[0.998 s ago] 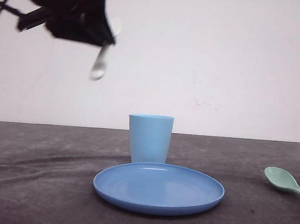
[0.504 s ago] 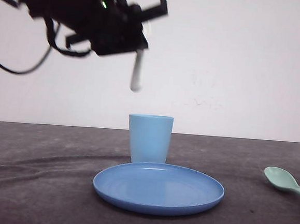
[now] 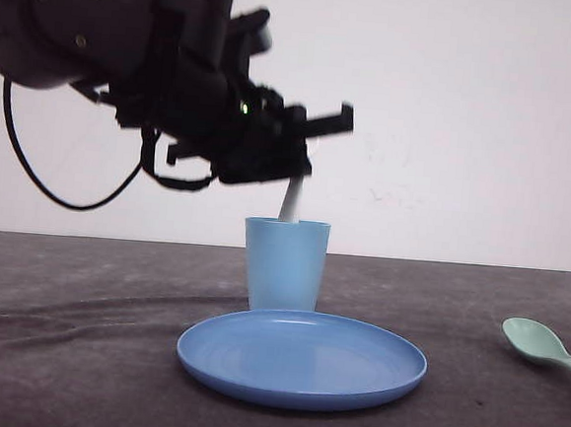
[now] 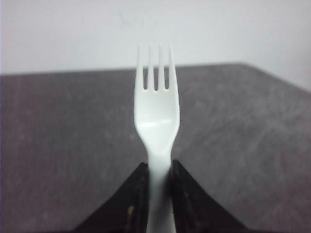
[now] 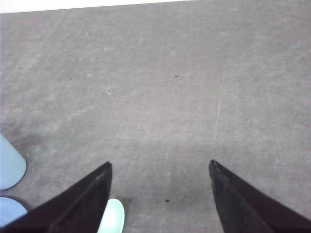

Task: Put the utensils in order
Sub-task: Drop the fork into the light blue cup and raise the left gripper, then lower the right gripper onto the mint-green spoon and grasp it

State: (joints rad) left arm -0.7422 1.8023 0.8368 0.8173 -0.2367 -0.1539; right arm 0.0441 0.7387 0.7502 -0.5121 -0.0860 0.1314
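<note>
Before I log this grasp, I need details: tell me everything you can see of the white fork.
The white fork looks like smooth plastic, slender, with four straight tines, a shallow glossy neck and a narrow handle. The left gripper is shut on its handle, fingers pressing both sides. In the front view its free end points down at the rim of the light blue cup.

Surface (image 3: pixel 67 355): dark grey, matte, faintly streaked and creased, running back to a pale wall.

Plate (image 3: pixel 302 361): round, blue, lying flat on the surface at the centre front.

Cup (image 3: pixel 284 265): light blue, upright on the surface just behind the plate; its base is hidden by the plate's rim, so contact between the two cannot be told.

Spoon (image 3: pixel 544 347): mint green, lying on the surface well to the right of the plate, bowl toward the plate, handle cut by the frame edge.
</note>
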